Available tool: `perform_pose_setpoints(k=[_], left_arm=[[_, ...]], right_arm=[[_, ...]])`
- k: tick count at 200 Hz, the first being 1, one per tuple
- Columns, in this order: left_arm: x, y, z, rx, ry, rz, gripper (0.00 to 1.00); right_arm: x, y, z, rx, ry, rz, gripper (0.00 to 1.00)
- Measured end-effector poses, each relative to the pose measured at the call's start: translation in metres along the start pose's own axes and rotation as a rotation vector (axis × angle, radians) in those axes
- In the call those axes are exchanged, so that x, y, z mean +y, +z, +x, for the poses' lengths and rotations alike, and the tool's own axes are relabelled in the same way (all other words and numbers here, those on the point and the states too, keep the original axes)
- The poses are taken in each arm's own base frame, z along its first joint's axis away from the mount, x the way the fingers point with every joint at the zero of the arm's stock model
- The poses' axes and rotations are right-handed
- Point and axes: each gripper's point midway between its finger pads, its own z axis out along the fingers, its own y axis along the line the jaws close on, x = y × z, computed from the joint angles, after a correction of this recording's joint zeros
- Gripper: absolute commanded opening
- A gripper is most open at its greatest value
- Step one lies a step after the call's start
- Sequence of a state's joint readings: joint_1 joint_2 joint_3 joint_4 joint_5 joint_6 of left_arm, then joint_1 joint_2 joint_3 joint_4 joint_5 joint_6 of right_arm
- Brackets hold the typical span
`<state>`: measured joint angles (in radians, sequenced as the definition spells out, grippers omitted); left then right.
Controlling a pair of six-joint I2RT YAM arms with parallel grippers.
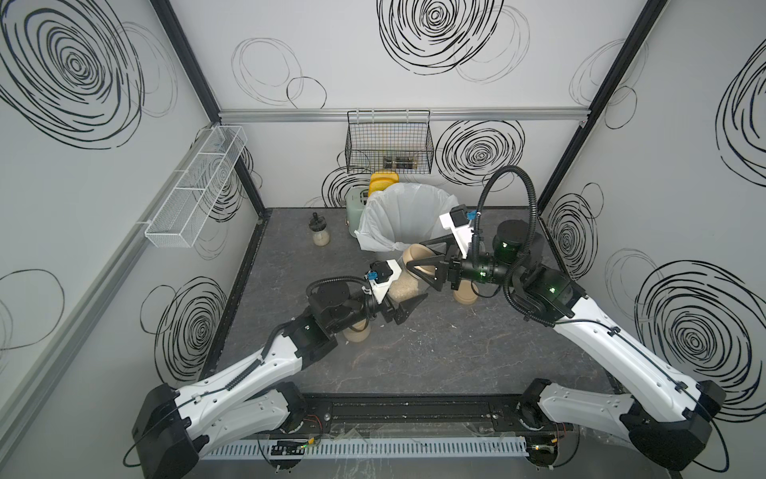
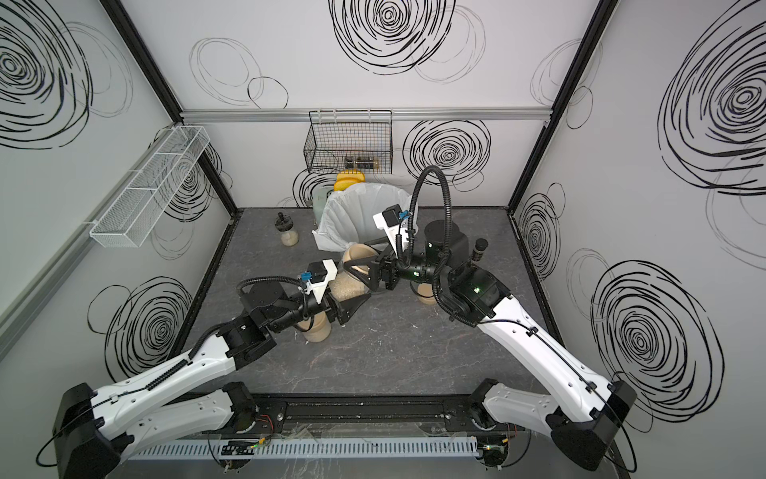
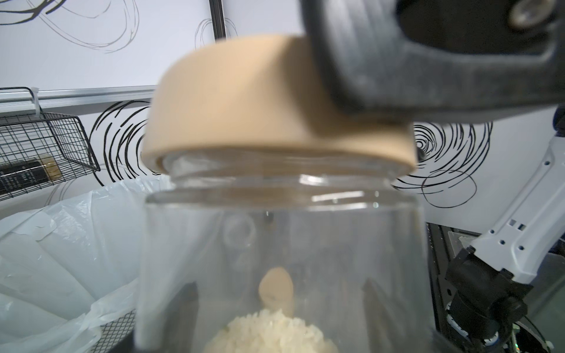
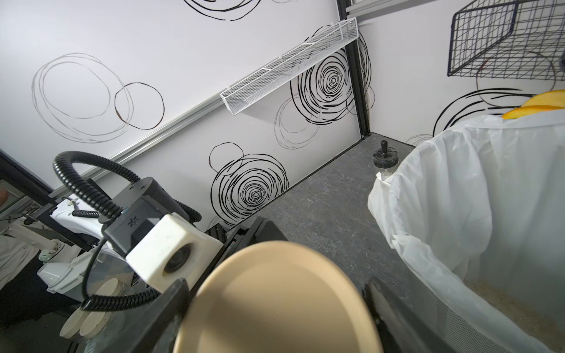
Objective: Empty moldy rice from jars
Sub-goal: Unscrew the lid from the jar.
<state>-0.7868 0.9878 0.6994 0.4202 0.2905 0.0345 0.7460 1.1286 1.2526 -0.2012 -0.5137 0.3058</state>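
My left gripper [image 1: 404,297] [image 3: 281,305] is shut on a clear jar [image 3: 275,229], held above the table and tilted toward the bin. A pale heap of moldy rice [image 1: 401,290] [image 3: 272,330] lies inside it. The jar's tan lid [image 1: 418,259] [image 4: 275,290] sits slightly askew on the mouth. My right gripper [image 1: 422,258] [image 4: 275,305] is shut on that lid, one finger against each side. Two more jars stand on the table, one [image 1: 357,332] under my left arm and one [image 1: 465,295] under my right wrist.
The mesh bin with a white liner [image 1: 373,224] [image 4: 474,198] stands just behind the held jar. A small black-stoppered bottle [image 1: 321,232] is at the back left. A dark-capped shaker [image 2: 480,249] is at the right. A black wire basket [image 1: 389,143] and a white mesh shelf [image 1: 195,190] hang on the walls.
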Motion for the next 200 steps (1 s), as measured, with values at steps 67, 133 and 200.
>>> perform_pose_setpoints(k=[67, 133, 200], left_arm=[[-0.021, -0.005, -0.006, -0.017, -0.165, 0.272, 0.58], [-0.051, -0.018, -0.022, -0.038, -0.259, 0.495, 0.58], [-0.067, -0.025, -0.045, -0.103, -0.342, 0.654, 0.58]], right_arm=[[0.018, -0.005, 0.0, -0.008, -0.11, -0.112, 0.66], [0.048, -0.02, -0.001, -0.003, -0.225, -0.324, 0.66], [0.07, -0.033, -0.014, -0.027, -0.329, -0.476, 0.66]])
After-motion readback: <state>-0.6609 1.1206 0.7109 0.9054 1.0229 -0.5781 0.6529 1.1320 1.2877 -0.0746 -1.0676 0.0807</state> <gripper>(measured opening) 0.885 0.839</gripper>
